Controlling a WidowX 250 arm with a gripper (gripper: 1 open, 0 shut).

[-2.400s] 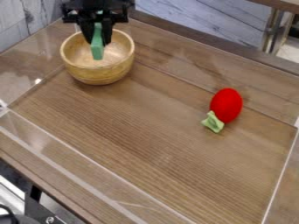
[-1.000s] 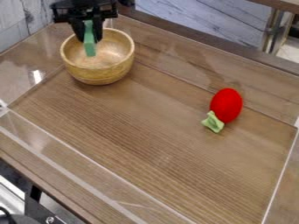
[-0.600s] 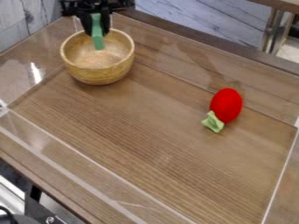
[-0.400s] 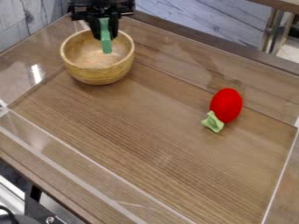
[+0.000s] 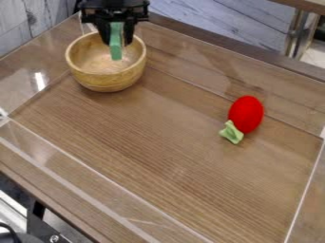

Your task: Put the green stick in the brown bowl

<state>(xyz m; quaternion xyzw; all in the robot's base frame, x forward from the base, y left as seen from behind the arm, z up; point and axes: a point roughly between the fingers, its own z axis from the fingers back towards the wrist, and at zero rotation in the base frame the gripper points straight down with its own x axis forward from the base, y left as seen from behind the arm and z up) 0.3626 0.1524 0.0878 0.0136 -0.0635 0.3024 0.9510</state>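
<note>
My claw hangs at the top left of the view, pointing straight down over the far side of the brown bowl. The green stick stands nearly upright between my two dark fingers, with its upper end up in the claw and its lower end reaching down inside the bowl's rim. At this angle and sharpness I cannot tell whether the fingers press on the stick or stand slightly off it. I also cannot tell whether the stick's lower end touches the bowl's inner surface.

The bowl is round, light wood-coloured, and sits upright on the wooden worktop near its far left corner. Apart from the stick's lower end, nothing shows inside the bowl.

A red rounded object lies on the worktop toward the right side, well apart from the bowl. A small pale green piece rests against its lower left edge, touching it.

A clear raised border runs around the worktop's edges.
</note>
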